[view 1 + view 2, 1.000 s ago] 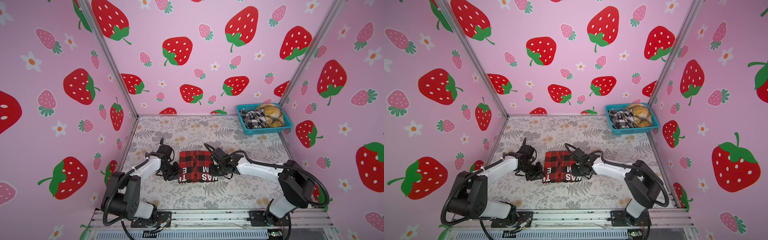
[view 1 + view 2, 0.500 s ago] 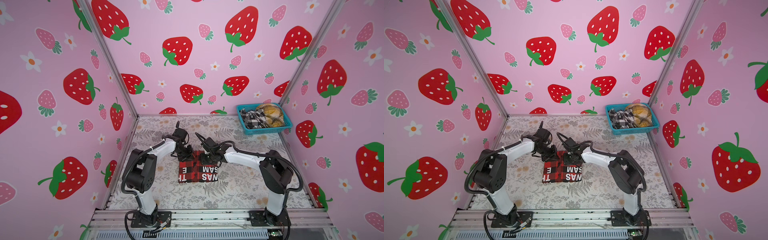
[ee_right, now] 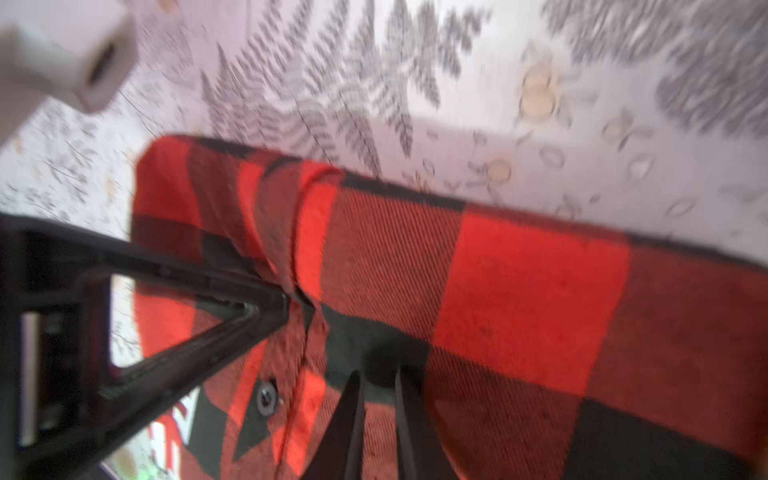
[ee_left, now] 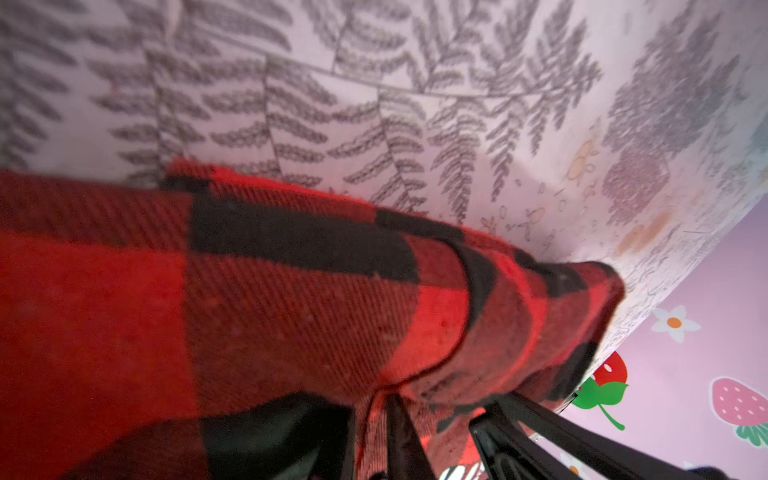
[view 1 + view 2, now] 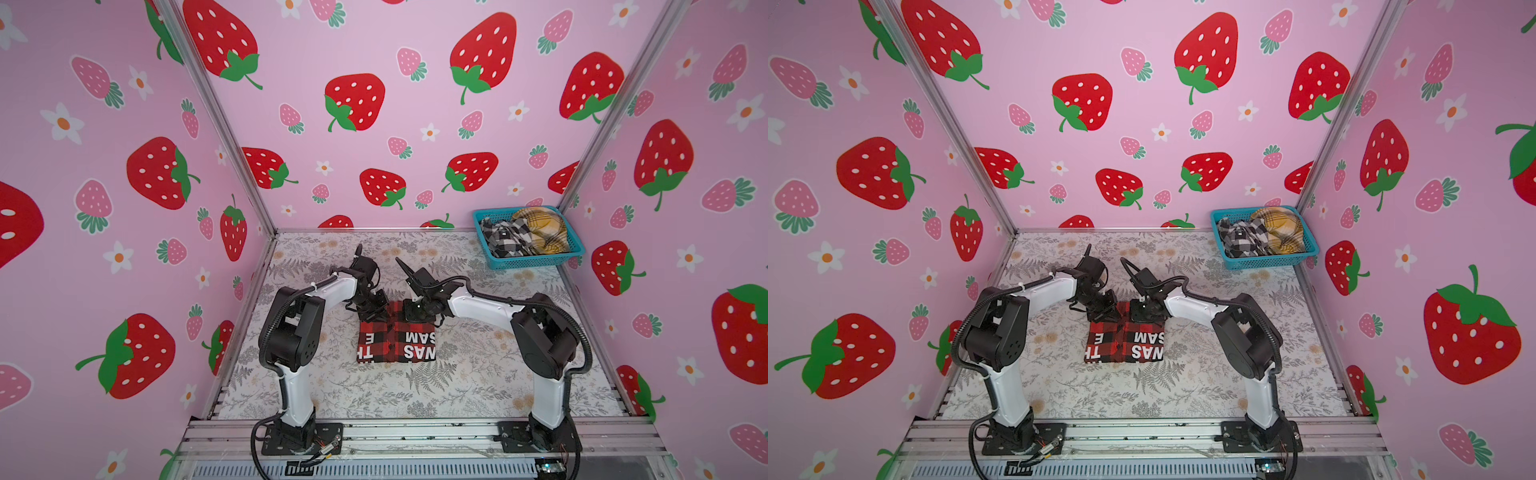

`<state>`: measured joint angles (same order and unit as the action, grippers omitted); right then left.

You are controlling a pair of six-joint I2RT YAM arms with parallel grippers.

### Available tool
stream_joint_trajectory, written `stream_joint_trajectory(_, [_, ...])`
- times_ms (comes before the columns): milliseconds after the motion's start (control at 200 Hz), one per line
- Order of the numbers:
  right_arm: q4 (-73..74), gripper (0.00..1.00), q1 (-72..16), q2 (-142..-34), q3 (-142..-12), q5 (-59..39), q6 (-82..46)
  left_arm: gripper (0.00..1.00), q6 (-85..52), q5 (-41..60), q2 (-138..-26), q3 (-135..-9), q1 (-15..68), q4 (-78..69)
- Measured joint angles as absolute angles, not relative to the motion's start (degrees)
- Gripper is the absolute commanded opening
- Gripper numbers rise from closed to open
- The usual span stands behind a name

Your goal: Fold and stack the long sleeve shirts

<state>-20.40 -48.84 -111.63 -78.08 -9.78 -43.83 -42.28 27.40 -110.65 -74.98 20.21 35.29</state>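
- At the middle of the fern-print table, in both top views, the red shirt lies folded into a compact rectangle. White block letters run across the half toward 6 o'clock and read upside down.
- The left gripper comes down on the shirt's far edge at about 11 o'clock of the cloth.
- In the left wrist view its fingers stand close together with a ridge of red-and-black cloth pinched between them. That edge looks bunched and raised off the table.
- The right gripper sits on the same far edge at about 1 o'clock, just beside the left one.
- In the right wrist view its fingers are nearly together and nip a fold of the red shirt. The picture is blurred, and a dark button shows close by.
- At about 1 o'clock of the table, in the far corner and well apart from both arms, stands a blue basket.
- Inside it lie a crumpled black-and-white shirt toward 9 o'clock and a yellow shirt toward 3 o'clock, touching each other.
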Motion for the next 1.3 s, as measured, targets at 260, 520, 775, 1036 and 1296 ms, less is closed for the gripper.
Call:
stream_joint_trajectory(260, [-20.08, 0.18, -47.94, -110.26, -78.98, -10.41, -43.79, 0.17, -42.61, 27.46, -113.73, -81.95, 20.32, 34.50])
stream_joint_trajectory(520, [-19.11, 0.18, -46.02, -114.54, -81.19, -12.49, -43.66, 0.16, -42.94, 28.60, -117.69, -82.06, 20.12, 34.11])
stream_joint_trajectory(775, [-19.14, 0.18, -44.80, -119.85, -84.36, -15.09, -43.11, 0.25, -42.94, 29.34, -117.30, -81.89, 19.33, 33.89])
stream_joint_trajectory(1036, [-21.34, 0.19, -44.71, -117.95, -85.23, -14.79, -41.85, 0.27, -42.85, 27.77, -108.27, -77.14, 19.92, 34.87])
stream_joint_trajectory(1296, [-22.39, 0.19, -43.05, -106.02, -80.93, -12.29, -41.45, 0.25, -44.23, 27.73, -95.04, -65.93, 25.71, 35.00])
